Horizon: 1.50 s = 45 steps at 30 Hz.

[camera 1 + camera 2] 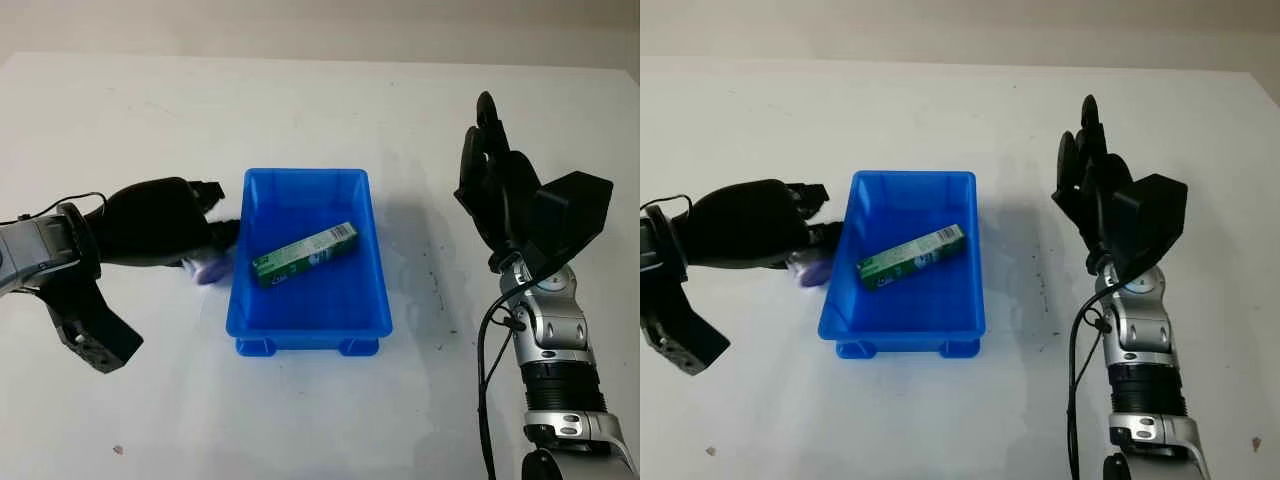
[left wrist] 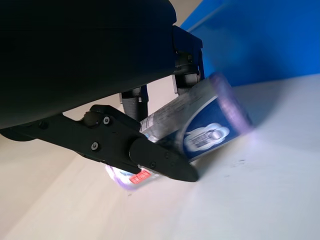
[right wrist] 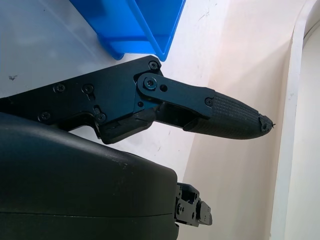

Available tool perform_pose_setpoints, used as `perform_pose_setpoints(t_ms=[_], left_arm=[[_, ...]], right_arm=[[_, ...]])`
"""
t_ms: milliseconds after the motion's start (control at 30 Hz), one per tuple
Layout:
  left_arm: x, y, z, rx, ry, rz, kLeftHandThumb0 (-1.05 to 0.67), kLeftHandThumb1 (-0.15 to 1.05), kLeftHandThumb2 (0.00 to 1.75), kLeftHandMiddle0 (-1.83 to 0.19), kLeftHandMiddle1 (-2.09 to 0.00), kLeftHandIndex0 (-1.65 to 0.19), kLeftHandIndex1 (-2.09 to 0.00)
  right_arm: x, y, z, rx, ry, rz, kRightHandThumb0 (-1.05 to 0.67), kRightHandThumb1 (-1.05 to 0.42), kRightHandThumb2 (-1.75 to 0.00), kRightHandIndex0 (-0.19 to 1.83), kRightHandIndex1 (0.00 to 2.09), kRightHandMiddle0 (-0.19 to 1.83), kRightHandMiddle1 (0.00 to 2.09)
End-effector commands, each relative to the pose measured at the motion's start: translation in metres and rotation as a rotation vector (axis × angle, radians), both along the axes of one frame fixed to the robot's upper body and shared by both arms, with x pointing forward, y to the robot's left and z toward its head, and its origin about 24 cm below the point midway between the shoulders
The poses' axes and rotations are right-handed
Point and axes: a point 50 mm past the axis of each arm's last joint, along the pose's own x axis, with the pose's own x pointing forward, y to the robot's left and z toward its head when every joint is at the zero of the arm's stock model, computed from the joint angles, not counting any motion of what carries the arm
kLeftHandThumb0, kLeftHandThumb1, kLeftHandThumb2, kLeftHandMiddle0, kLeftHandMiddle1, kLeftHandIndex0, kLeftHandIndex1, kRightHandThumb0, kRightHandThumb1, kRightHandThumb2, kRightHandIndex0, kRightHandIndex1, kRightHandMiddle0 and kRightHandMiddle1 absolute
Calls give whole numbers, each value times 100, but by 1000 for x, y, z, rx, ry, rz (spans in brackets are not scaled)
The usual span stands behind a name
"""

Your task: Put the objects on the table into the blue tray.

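- The white table (image 1: 320, 110) takes up the whole scene, with everything sitting on its near half.
- The blue tray (image 1: 309, 322) sits in the middle of the table, its long sides running away from the robot.
- The right hand (image 1: 492, 185) is up above the table, well to the right of the tray, holding nothing, its fingers straight and pointing away from the robot.
- The left hand (image 1: 165, 222) is low at the tray's left wall, just outside it, fingers curled around a small bottle.
- A green box (image 1: 305, 254) lies flat inside the tray, slanted across the floor, one end toward the near left, the other toward the far right.
- The bottle (image 2: 202, 127) is see-through with a dark blue label and a purple end; it is pinched between the left fingers (image 2: 145, 152), lying on its side just above the table and beside the tray's outer wall, not inside it.
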Motion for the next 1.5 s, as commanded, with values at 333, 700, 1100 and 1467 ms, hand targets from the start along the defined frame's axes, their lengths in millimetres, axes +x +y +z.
perform_pose_setpoints(t_ms=[333,700,1100,1467], left_arm=[[14,29,34,-35,-124,272,-44,105,29,-61,-209,-16,-209],[15,16,102,-252,-397,162,-40,105,18,-47,-209,-18,-204],[-11,-43,134,-652,-304,-163,-43,105,14,-75,-209,-49,-207],[-36,-96,100,-765,56,-262,-37,105,14,-88,-209,-62,-209]], right_arm=[[-1,0,4,4,-17,6,-81,-105,-74,-19,0,-19,0],[-1,1,2,-2,-15,7,-81,-105,-73,-19,0,-19,0],[-1,2,0,8,-6,8,-81,-105,-72,-19,0,-19,0],[-2,2,0,7,-5,6,-81,-105,-72,-19,0,-19,0]])
